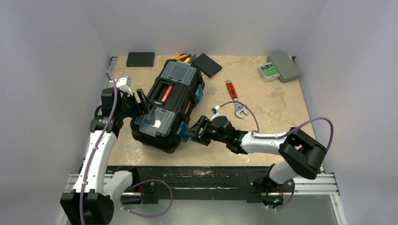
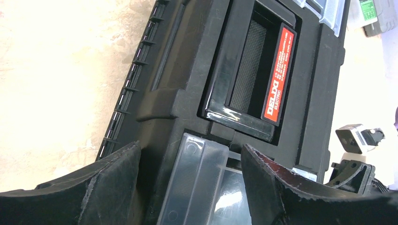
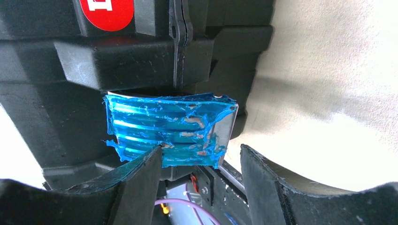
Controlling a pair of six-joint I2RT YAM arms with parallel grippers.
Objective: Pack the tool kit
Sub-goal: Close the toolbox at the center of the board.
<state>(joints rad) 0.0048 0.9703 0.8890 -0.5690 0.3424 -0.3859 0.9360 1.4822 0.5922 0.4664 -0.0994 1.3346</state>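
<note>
Toolbox (image 1: 166,105) sits skewed at table centre-left, and the wrench (image 1: 236,99) lies apart to its right. L gripper (image 1: 142,101): jaws wide, straddling clear lid (image 2: 197,187) edge, nothing held. R gripper (image 1: 196,130): jaws apart at blue latch (image 3: 169,129), possibly touching it.

Robot lab test cell: tan tabletop (image 1: 281,122) enclosed by plain white walls (image 1: 47,70) left, far and right; aluminium rail (image 1: 319,183) along near edge.
</note>
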